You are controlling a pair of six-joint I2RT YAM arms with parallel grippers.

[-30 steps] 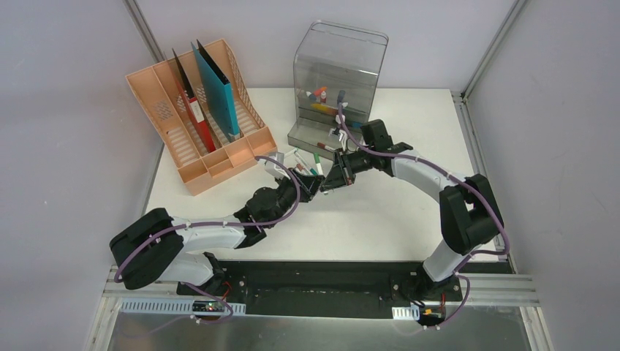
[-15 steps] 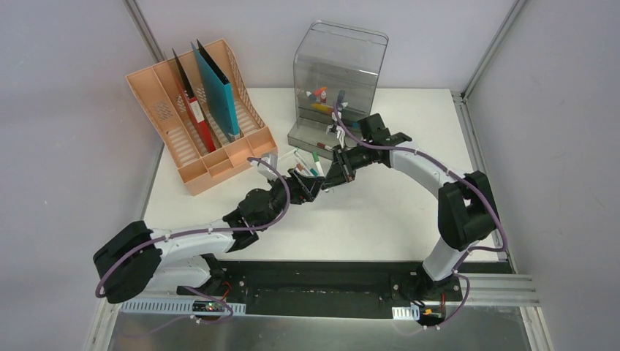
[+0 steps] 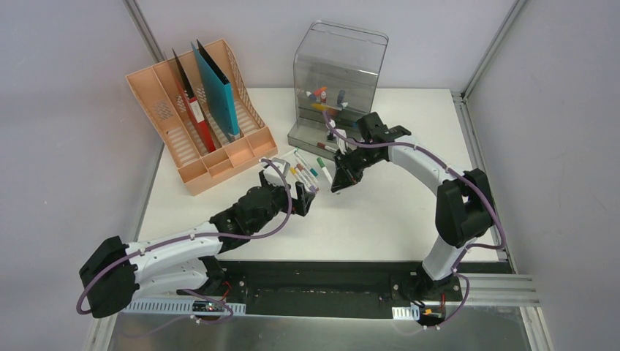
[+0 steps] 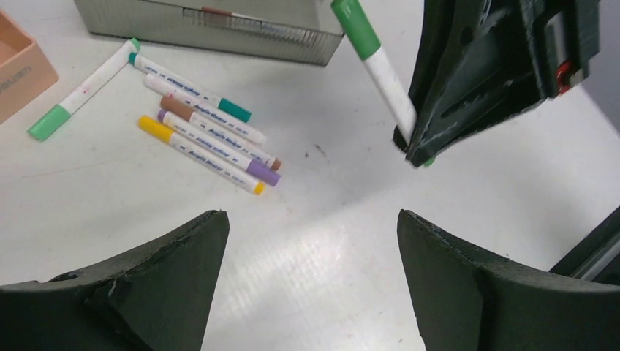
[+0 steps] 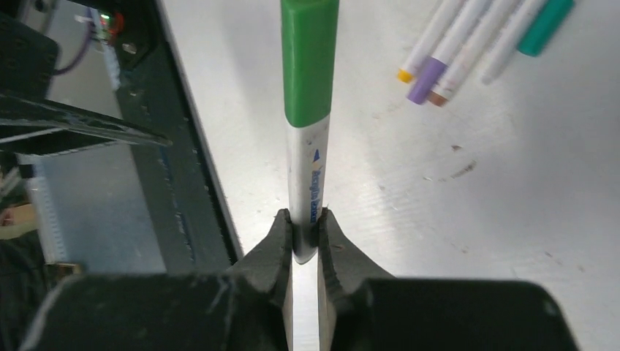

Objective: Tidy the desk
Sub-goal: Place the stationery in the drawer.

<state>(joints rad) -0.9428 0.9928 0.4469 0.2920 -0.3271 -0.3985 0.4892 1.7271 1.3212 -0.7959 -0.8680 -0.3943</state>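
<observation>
The desk (image 3: pixel 395 227) is spread under both grippers. Off to their left, a red folder (image 3: pixel 194 110) and a teal folder (image 3: pixel 218 91) are stood in the peach rack (image 3: pixel 157 110). Just behind the right gripper (image 3: pixel 338 184), markers (image 3: pixel 322 95) are kept in the clear box (image 3: pixel 358 55). The left gripper (image 4: pixel 311 219) is spread wide, nothing held. The right one's clamped on a green-capped marker (image 5: pixel 307 110).

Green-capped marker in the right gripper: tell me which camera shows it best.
Right wrist: the marker fills the frame, its barrel pinched by the right gripper. Left wrist shows it smaller, tilted, its lower end behind that gripper. Top external: too small to tell.
</observation>
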